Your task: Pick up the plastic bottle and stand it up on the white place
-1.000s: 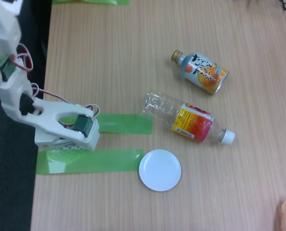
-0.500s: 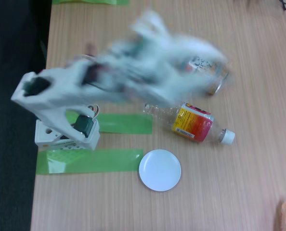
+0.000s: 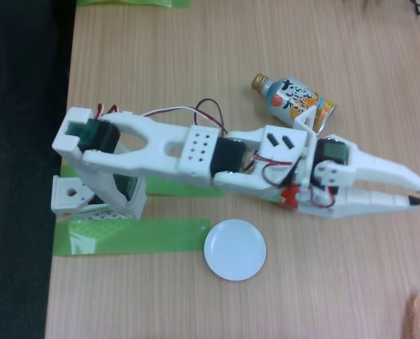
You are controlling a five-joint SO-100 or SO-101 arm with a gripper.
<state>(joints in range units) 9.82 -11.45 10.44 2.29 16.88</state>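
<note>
The wooden surface takes up most of the fixed view, light woodgrain running up and down, with a dark strip along the left edge. Stretched right across the middle is the white arm, reaching from its base at the left toward the right, red, white and black wires looping over it. Its hand sits at the far right end, two long white fingers with dark tips lying nearly side by side with just a narrow gap, so it's only slightly spread and there's nothing between the tips. Two bright green tape strips run along the surface near the base. The orange-and-blue bottle-can with the gold cap lies on its side just above the arm's wrist. The white plate sits below the arm, to the right of the lower tape strip. The plastic bottle is almost entirely hidden under the wrist, only a bit of its pink-red label peeking out, well apart from the plate.
</note>
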